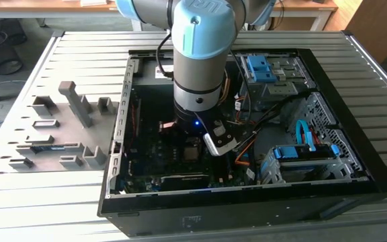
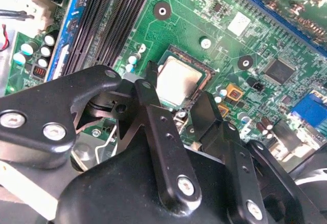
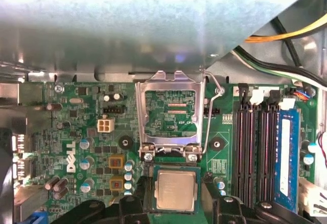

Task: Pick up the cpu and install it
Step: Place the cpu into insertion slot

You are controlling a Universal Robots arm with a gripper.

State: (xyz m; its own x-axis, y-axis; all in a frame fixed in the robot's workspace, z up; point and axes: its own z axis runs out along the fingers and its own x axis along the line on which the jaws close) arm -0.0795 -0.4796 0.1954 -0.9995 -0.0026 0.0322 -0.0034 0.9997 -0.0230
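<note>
Silver-topped and square, the cpu [image 3: 176, 191] lies flat in its socket [image 3: 176, 165] on the green motherboard [image 3: 87, 132] in the first wrist view. The memory slots [image 3: 255, 152] run alongside it, near but apart. The socket's metal load plate [image 3: 171, 109] stands swung up on its hinge just beside the chip. The wire lever [image 3: 212, 111] is raised next to it, so the socket is unlocked.

In the second wrist view the gripper [image 2: 178, 88] straddles the chip. It no longer clamps the cpu's edges but has let them go.

In the exterior view the arm [image 1: 200, 60] reaches down from the upper centre of the frame into the open computer case [image 1: 247, 212]. It ends over the board in the middle of the frame. The grey fixture blocks [image 1: 79, 108] sit well apart on the slatted table [image 1: 79, 50], at the exterior view's left.

By my reading the picking-up is done and the work stands at the seating step. The chip looks level and square in the socket, though the plate is not yet closed over it nor the lever latched. Any move from here calls for a straight path with no sideways drag, since a nudge could tilt the chip on the socket's contacts. It also needs clearance from the upright plate and lever close by.
</note>
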